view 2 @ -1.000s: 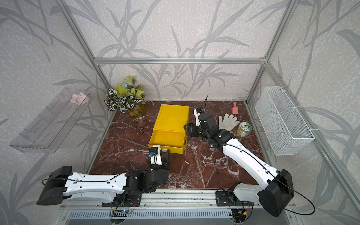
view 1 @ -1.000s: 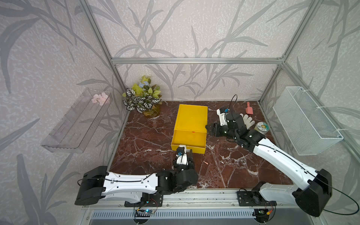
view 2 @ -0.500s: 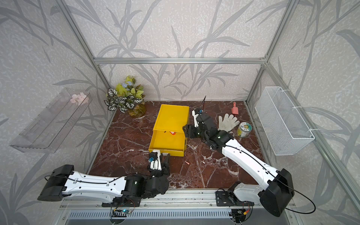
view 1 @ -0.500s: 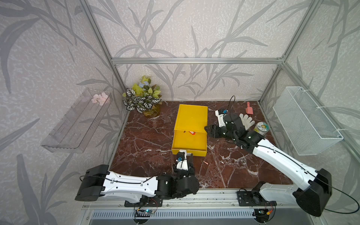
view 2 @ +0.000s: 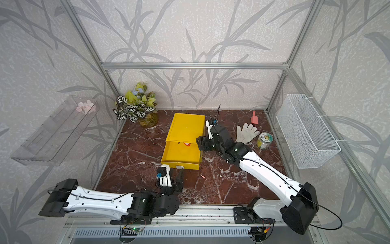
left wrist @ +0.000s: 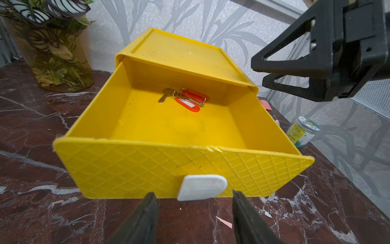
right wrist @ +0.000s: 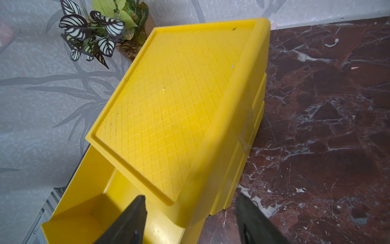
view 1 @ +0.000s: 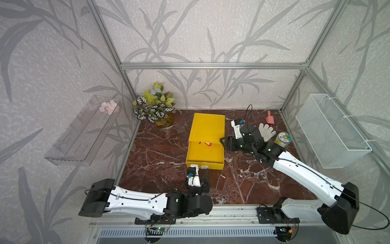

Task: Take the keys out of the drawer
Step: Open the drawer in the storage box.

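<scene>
Drawer [left wrist: 168,169] is pulled out of the yellow case [right wrist: 168,95], and the keys [left wrist: 181,98], red tags and all, are lying inside it at the far end from the left tool [left wrist: 193,200], close under the case's lip. Left tool is spread open well above the surface [left wrist: 42,190], with the white handle [left wrist: 201,187] right ahead of its tips and nothing gripped. Right tool [right wrist: 190,202] is wide open too, holding nothing. It's parked beside the case's side wall, with the keys just past its tips.
</scene>
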`<state>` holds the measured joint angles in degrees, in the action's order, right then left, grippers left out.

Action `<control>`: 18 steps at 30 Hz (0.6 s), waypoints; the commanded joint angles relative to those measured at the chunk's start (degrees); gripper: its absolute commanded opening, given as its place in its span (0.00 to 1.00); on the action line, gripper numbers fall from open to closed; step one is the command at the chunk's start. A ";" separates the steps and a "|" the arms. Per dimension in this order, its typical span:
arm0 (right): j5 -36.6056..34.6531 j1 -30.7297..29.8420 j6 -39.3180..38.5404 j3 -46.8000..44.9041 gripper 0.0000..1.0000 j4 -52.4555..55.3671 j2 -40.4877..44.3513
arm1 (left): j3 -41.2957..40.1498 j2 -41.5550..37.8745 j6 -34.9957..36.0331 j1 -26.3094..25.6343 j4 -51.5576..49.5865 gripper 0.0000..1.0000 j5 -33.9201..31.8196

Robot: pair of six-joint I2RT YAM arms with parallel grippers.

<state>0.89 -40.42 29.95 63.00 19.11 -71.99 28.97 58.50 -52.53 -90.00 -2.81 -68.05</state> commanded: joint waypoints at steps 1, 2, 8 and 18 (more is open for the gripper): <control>-1.06 -0.48 -0.51 1.92 0.70 0.54 0.05 | -1.50 -1.63 3.76 -0.13 5.19 0.60 -0.25; -1.15 -0.44 -0.51 1.81 0.70 0.33 0.00 | -1.47 -1.63 3.75 -0.10 4.93 0.60 -0.33; -0.93 -0.47 -0.42 1.03 0.70 -0.32 -0.14 | 0.56 1.17 5.32 0.51 5.16 0.58 -0.33; 0.26 -0.51 0.17 -0.04 0.70 -1.18 0.25 | 5.53 6.82 2.06 2.12 -0.90 0.57 -5.23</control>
<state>0.67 -40.56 29.98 63.26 19.11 -72.03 32.88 65.04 -49.41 -88.58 -0.51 -69.82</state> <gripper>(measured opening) 0.700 0.571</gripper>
